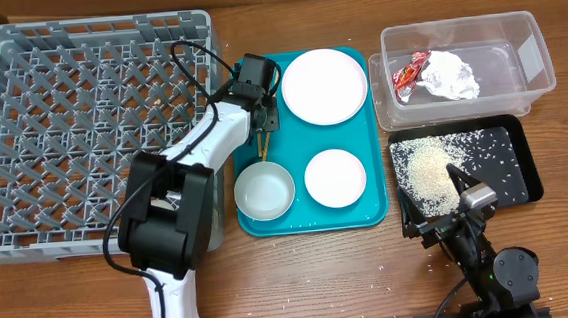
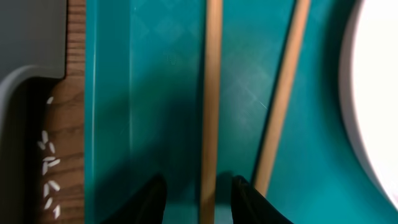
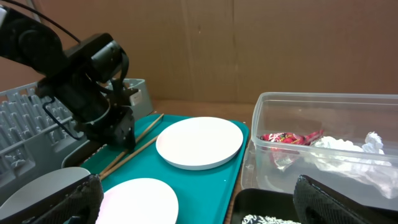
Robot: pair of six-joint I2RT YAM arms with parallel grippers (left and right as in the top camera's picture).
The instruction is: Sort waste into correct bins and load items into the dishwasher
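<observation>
Currently the left gripper (image 2: pixel 198 196) sits low over the teal plastic serving tray (image 2: pixel 149 93), jaws apart and straddling one of the two wooden chopsticks (image 2: pixel 210 112). The other stick lies just outside the right-hand finger; nothing is pinched yet, and I cannot tell if the fingertips touch the tray. Beside the sticks on the same tray are the large round pale plate (image 1: pixel 324 86), the light grey bowl (image 1: pixel 264 191) and the small white bowl (image 1: pixel 335 177). No small cup shows, possibly hidden under the arm. To the left, the big grey lattice dish rack (image 1: pixel 71 124) holds nothing. The right gripper (image 3: pixel 200 202) is spread wide and empty, parked at the near edge of the shallow black rectangular tray (image 1: pixel 510 168), which carries a heap of white rice grains (image 1: pixel 425 174). Behind it the clear rectangular plastic tub (image 1: pixel 537 56) has the shiny red crumpled wrapper (image 1: pixel 408 72) and crumpled white tissue (image 1: pixel 454 75) inside. Waste sorting looks done bar a few stray grains on the wooden table (image 1: pixel 302 278). Rack loading has not started, and the chopsticks look like the first pick.
</observation>
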